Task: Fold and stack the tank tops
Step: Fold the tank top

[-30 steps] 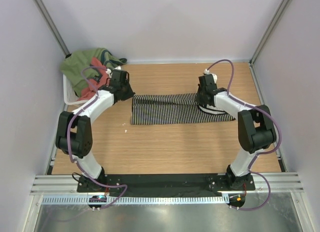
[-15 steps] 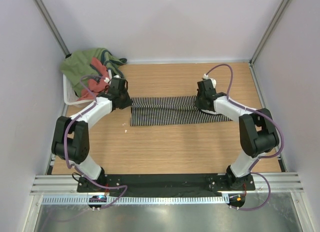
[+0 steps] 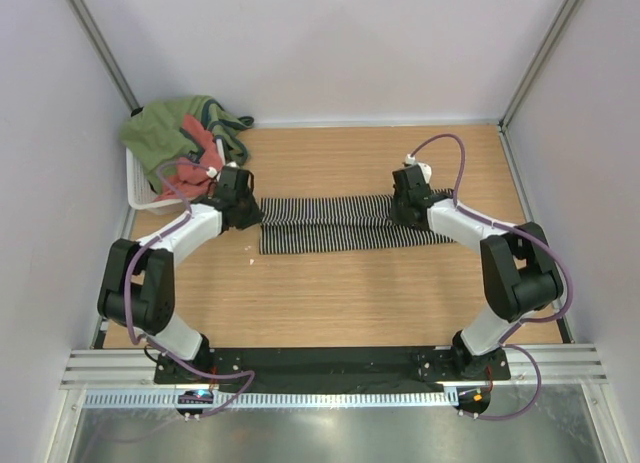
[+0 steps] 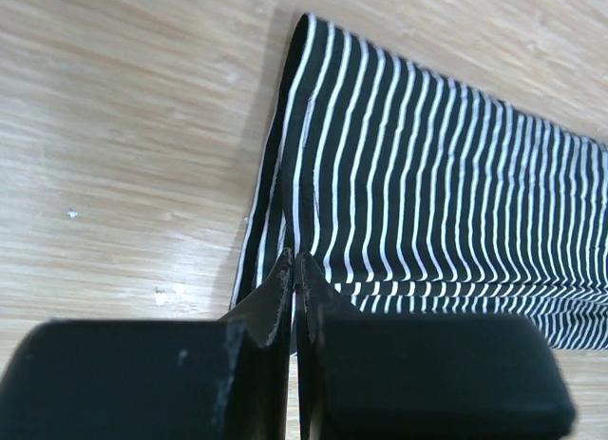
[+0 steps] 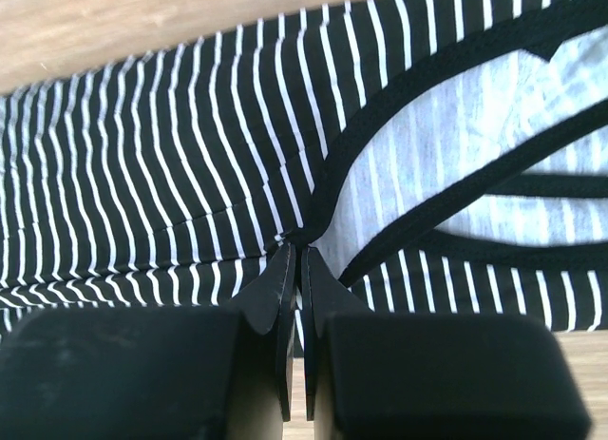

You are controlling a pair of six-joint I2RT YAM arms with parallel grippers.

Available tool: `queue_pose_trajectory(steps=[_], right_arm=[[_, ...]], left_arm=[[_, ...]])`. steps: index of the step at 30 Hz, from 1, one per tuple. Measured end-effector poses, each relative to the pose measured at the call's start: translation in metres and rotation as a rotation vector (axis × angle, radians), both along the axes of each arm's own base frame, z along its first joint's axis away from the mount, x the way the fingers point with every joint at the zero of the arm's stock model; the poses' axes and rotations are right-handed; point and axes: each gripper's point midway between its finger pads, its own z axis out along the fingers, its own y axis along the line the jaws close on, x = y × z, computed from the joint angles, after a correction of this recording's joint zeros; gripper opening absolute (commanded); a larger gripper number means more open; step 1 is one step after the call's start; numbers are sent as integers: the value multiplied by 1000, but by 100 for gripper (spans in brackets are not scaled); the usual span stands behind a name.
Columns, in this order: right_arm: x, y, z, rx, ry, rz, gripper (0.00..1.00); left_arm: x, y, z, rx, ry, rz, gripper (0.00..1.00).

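The striped black-and-white tank top [image 3: 340, 223] lies as a long folded band across the middle of the table. My left gripper [image 3: 252, 211] is shut on its far-left edge; the left wrist view shows the cloth [image 4: 437, 202] pinched between the closed fingers [image 4: 294, 269]. My right gripper [image 3: 400, 209] is shut on the cloth near the armhole trim, seen in the right wrist view [image 5: 190, 164] at the fingertips [image 5: 294, 255]. The salmon-red tank top [image 3: 197, 148] sits in the basket at the far left, partly under a green garment.
A white basket [image 3: 136, 188] at the far left holds a green garment [image 3: 170, 128] and other cloth. A small white speck [image 3: 249, 248] lies on the wood near the striped top's left end. Walls enclose the table on three sides.
Both grippers moved toward the near side, pulling the far edge of the striped top over itself. The band is still about as deep from front to back.
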Motion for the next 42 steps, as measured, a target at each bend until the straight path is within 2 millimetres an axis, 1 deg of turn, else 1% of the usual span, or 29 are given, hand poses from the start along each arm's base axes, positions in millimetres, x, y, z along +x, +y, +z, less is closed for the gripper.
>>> queue_pose_trajectory(steps=[3, 5, 7, 9, 10, 11, 12, 13, 14, 15, 16, 18, 21, 22, 23, 24, 26, 28, 29, 30, 33, 37, 41, 42], right_arm=[[-6, 1, -7, -1, 18, 0, 7], [-10, 2, -11, -3, 28, -3, 13], [-14, 2, -15, -8, 35, -4, 20], [-17, 0, -20, -20, 42, -12, 22], [-19, -2, -22, -26, 45, -18, 25], [-21, -4, -25, -35, 50, -27, 30], [-24, -7, -28, -44, 55, -37, 38], [-27, -10, -31, -52, 61, -46, 40], [-29, -12, -32, -59, 62, -50, 42], [-32, -15, -32, -64, 62, -57, 47], [-34, -17, -30, -66, 56, -64, 47], [-35, -19, -23, -63, 34, -69, 52], [-36, -20, -6, -44, -13, -74, 51], [-36, -20, 0, -37, -30, -76, 50], [-36, -20, 5, -30, -44, -78, 49], [-35, -20, 9, -22, -56, -86, 49], [-35, -21, 11, -18, -58, -107, 49], [-40, -25, 8, -20, -40, -136, 53], [-42, -26, 6, -19, -29, -155, 57], [-44, -27, 4, -13, -23, -172, 57], [-56, -32, -6, 13, -2, -227, 56], [-78, -42, -19, 56, 26, -315, 54], [-84, -53, -24, 105, 31, -412, 52], [-84, -56, -25, 119, 30, -435, 51]], left_arm=[[-7, 2, -10, -1, 24, 8, 0], [-13, 3, -17, 1, 42, 11, 1], [-16, 4, -21, 3, 51, 15, 6], [-20, 5, -26, 5, 63, 26, 9], [-23, 6, -29, 10, 71, 31, 13], [-27, 6, -33, 19, 78, 32, 17], [-32, 8, -36, 28, 86, 34, 23], [-35, 8, -37, 34, 88, 35, 25], [-40, 8, -37, 39, 87, 32, 25], [-43, 7, -35, 42, 82, 29, 29], [-45, 7, -32, 43, 71, 25, 32], [-47, 5, -21, 39, 37, 21, 32], [-43, 4, -2, 23, -24, 23, 35], [-42, 4, 2, 21, -35, 24, 40], [-41, 4, 4, 22, -39, 24, 42], [-39, 4, 5, 24, -43, 25, 48], [-36, 4, 7, 31, -41, 25, 53], [-29, 2, 8, 35, -41, 25, 58], [-25, 0, 8, 35, -40, 25, 58], [-22, -1, 8, 34, -38, 25, 58], [-14, -7, 1, 32, -16, 12, 56], [-10, -13, -18, 31, 37, -8, 56], [-13, -15, -39, 35, 94, -20, 55], [-14, -16, -43, 34, 105, -23, 51]])
